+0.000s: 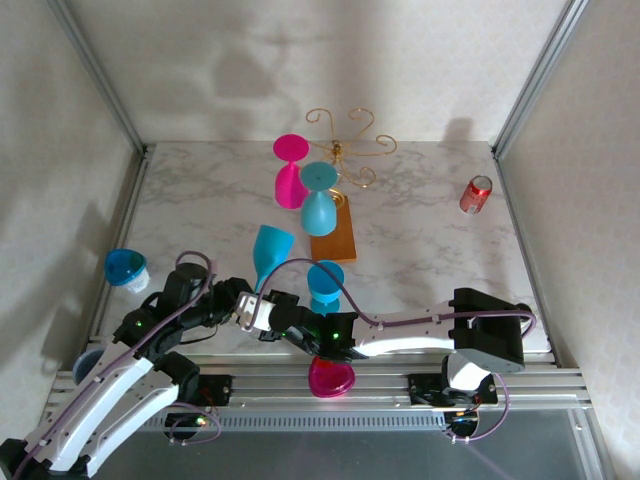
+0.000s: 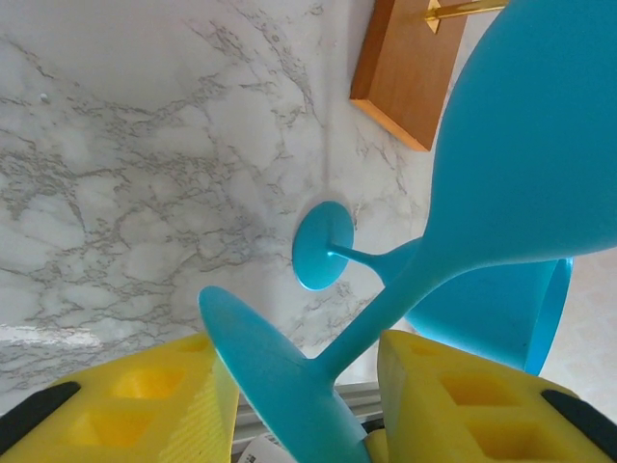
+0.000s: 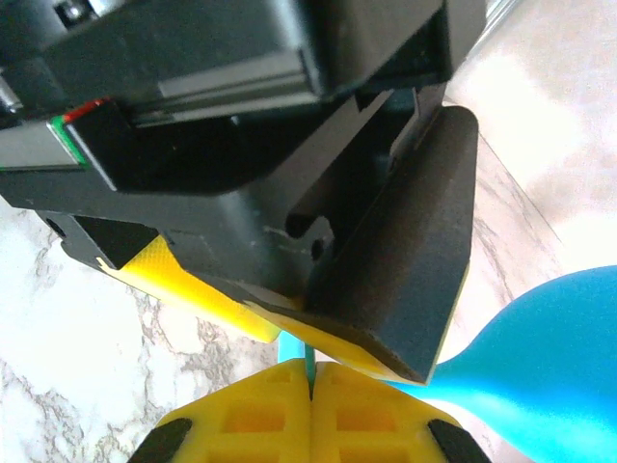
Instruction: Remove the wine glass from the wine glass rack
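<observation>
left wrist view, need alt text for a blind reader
A blue plastic wine glass fills the right side, its stem running down between the yellow fingers at the bottom. Behind it a second blue wine glass sits on the white marble tabletop, with a corner of an orange-brown wooden base at top.

Bright, even light casts soft shadows on the back wall [image 1: 200, 60]; wrist views blur slightly up close.

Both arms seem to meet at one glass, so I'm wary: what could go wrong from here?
The right gripper seems to pinch a thin edge of the tilted, opaque blue wine glass, which could slip free. If it swings or drops, it may topple the second blue wine glass close beside it.
</observation>
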Motion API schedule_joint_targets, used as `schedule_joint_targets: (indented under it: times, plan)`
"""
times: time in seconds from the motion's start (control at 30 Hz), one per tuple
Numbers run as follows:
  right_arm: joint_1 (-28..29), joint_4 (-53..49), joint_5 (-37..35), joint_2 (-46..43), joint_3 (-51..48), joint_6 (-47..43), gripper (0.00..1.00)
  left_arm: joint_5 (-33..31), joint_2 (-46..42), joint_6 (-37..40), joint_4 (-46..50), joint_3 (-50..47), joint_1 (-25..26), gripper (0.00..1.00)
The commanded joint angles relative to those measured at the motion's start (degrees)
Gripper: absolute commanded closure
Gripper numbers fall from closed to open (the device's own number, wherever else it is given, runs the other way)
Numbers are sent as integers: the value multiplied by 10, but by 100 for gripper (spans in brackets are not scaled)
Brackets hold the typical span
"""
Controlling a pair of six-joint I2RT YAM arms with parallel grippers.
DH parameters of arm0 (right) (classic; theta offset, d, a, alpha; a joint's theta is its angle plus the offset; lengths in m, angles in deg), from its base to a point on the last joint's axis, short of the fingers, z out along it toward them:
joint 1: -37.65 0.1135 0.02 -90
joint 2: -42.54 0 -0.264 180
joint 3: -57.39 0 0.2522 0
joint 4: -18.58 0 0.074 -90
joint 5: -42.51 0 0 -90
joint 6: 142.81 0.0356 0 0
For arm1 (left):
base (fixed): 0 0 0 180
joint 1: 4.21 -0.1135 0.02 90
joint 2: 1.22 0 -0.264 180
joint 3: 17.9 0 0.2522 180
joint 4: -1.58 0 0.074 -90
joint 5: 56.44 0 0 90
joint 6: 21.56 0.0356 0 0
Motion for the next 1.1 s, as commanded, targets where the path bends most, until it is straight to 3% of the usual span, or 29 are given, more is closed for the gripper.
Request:
schedule_joint_targets:
  times: [0.0, 0.73, 0.93, 1.07]
  plan:
    - [15, 41, 19, -11, 20, -1, 100, 9, 3, -6, -25, -13, -6, 62]
    - [17, 36, 28, -8, 34, 8, 100, 30, -19, -10, -27, -34, -23, 85]
    - [17, 34, 28, -6, 38, 10, 98, 33, -28, -7, -20, -35, -27, 99]
    - [17, 37, 24, -9, 39, 12, 97, 34, -29, -5, -21, -36, -30, 100]
